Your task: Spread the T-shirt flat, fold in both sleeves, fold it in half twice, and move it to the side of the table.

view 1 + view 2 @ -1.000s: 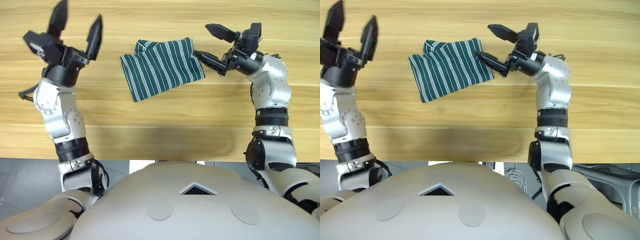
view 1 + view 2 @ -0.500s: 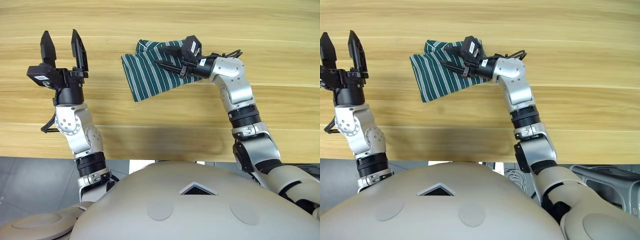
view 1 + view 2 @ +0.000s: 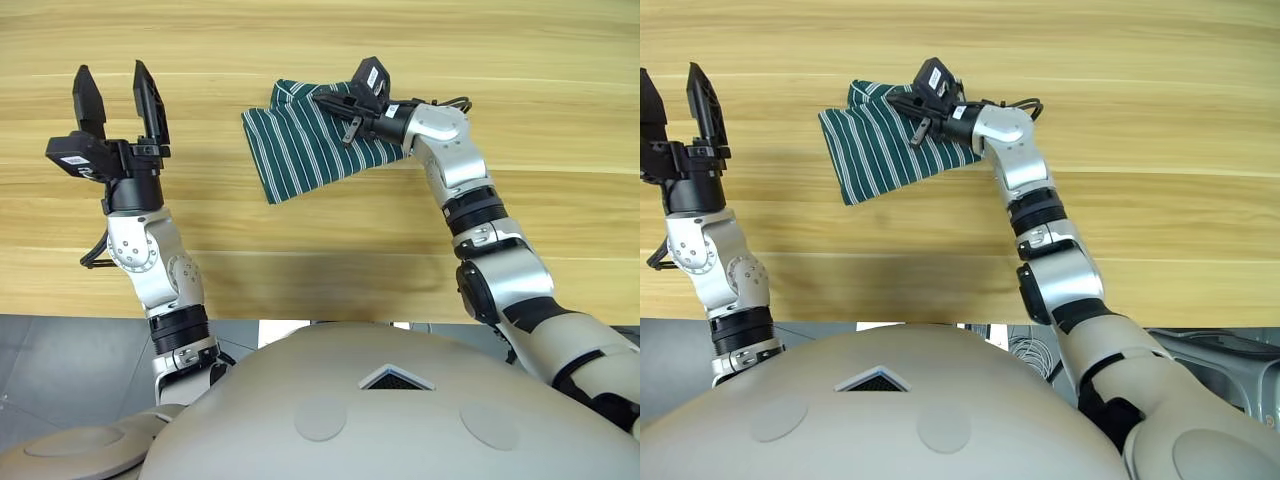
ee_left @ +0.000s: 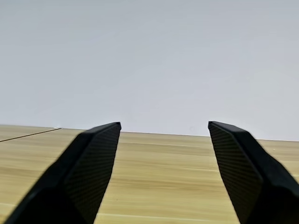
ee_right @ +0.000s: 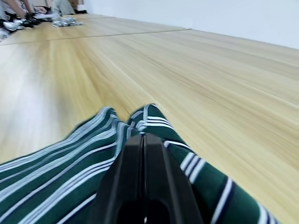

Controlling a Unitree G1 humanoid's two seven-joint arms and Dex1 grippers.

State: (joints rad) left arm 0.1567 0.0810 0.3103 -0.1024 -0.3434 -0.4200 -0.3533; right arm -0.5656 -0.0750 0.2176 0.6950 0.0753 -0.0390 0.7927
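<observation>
The green T-shirt [image 3: 295, 150] with white stripes lies folded into a small packet on the wooden table [image 3: 330, 230], at the far middle. My right gripper [image 3: 318, 97] lies over the packet's far right part, shut with its tips pinching the fabric [image 5: 70, 177] where a small ridge bunches up just beyond them. My left gripper [image 3: 112, 70] is held up well to the left of the shirt, open, fingers pointing away from me, with nothing between them [image 4: 164, 125].
Bare wood stretches to the left, right and front of the shirt. The table's near edge [image 3: 320, 318] runs just in front of me. A white wall [image 4: 149, 56] stands beyond the far edge.
My right arm swung in from the right onto the shirt, and its fingers have gone from open to shut on the fabric. The left gripper turned upright, then held nearly still.
</observation>
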